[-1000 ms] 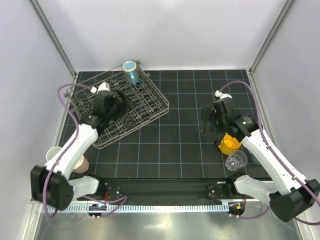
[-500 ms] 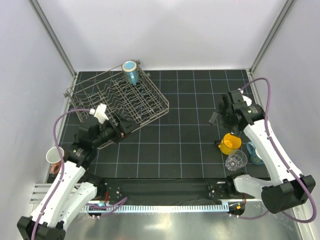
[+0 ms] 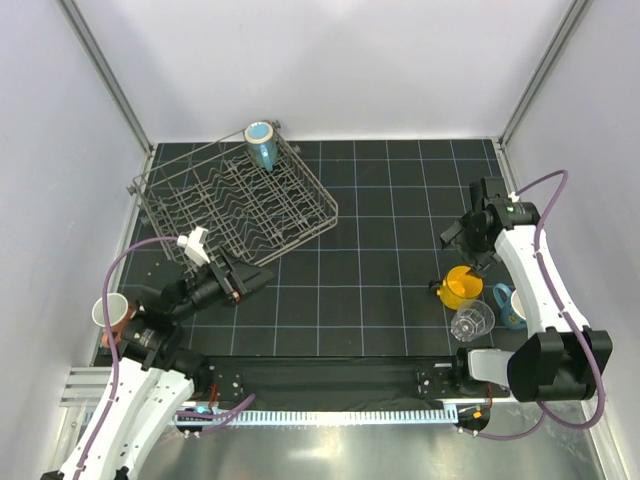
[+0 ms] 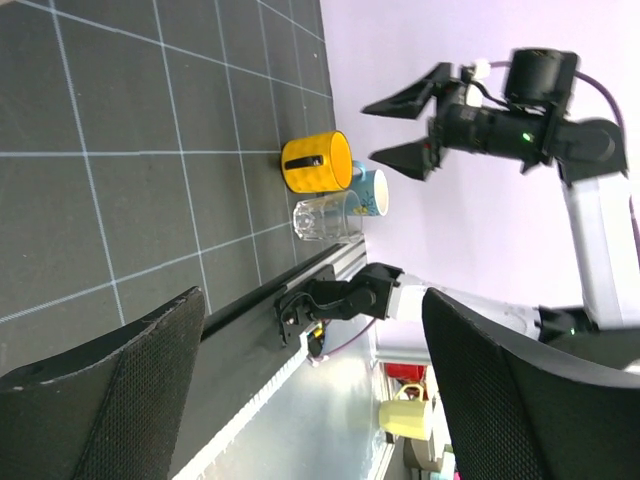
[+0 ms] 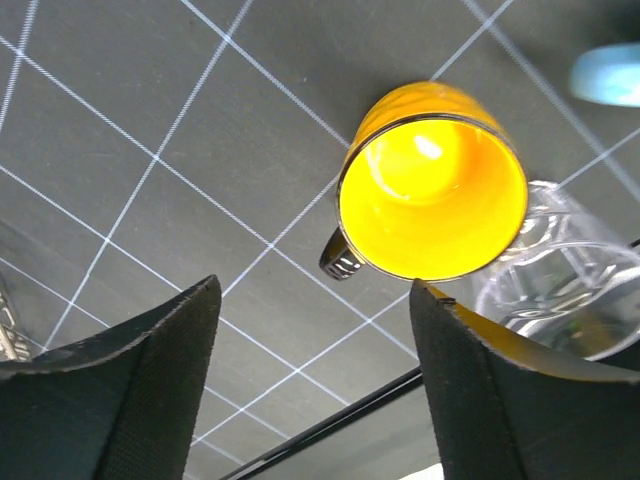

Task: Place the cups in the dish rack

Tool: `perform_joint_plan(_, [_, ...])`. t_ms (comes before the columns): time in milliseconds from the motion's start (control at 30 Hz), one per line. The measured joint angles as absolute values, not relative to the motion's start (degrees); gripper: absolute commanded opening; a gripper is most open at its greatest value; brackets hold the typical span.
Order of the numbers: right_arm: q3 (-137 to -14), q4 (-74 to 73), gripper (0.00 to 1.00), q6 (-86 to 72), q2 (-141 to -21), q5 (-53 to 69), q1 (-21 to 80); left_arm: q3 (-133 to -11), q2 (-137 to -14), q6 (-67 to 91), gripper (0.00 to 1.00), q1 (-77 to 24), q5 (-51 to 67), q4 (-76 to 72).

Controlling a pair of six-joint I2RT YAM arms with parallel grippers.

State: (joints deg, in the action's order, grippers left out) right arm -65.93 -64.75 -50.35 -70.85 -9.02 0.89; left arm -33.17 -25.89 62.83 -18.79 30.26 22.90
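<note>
The grey wire dish rack [image 3: 240, 205] sits at the back left with a light blue cup [image 3: 262, 143] at its far corner. A yellow cup [image 3: 462, 287] [image 5: 430, 195] [image 4: 318, 162], a clear tumbler [image 3: 472, 321] [image 5: 560, 280] [image 4: 326, 216] and a blue cup [image 3: 512, 307] [image 4: 375, 192] cluster at the near right. My right gripper [image 3: 462, 243] [image 5: 315, 290] hovers open just above and beside the yellow cup, holding nothing. My left gripper [image 3: 258, 280] [image 4: 312, 300] is open and empty in front of the rack, pointing right.
A white-rimmed salmon-pink cup [image 3: 110, 312] stands at the near left edge beside my left arm. Purple cables loop off both arms. The enclosure walls and metal posts border the black gridded mat [image 3: 370, 220].
My left arm has drawn back from over the rack toward the near left. My right arm has swung right to above the yellow cup, and its jaws have narrowed a little.
</note>
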Motion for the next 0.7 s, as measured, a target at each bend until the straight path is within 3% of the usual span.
perform_joint_plan(467, [-57.0,-57.9,0.74,-57.6,-75.9,-7.5,-1.5,-36.1,-24.2,61.7,0.89,-18.8,30.7,27.4])
perform_joint_plan(533, [-56.3,-56.6,0.70,-57.6,-77.4,-7.6,-1.6,-36.1,-24.1,61.5,0.89,-18.8,30.4,27.7])
perform_joint_plan(600, [-55.6,-55.2,0.53,-57.6,-79.0,-7.6,-1.6,-36.1,-24.4,61.3,0.89,-18.8,30.1,28.1])
perform_joint_plan(700, [-54.6,-53.5,0.44,-57.5,-80.1,-8.2,-1.7,-37.0,-25.8,61.0,0.89,-18.8,29.8,29.0])
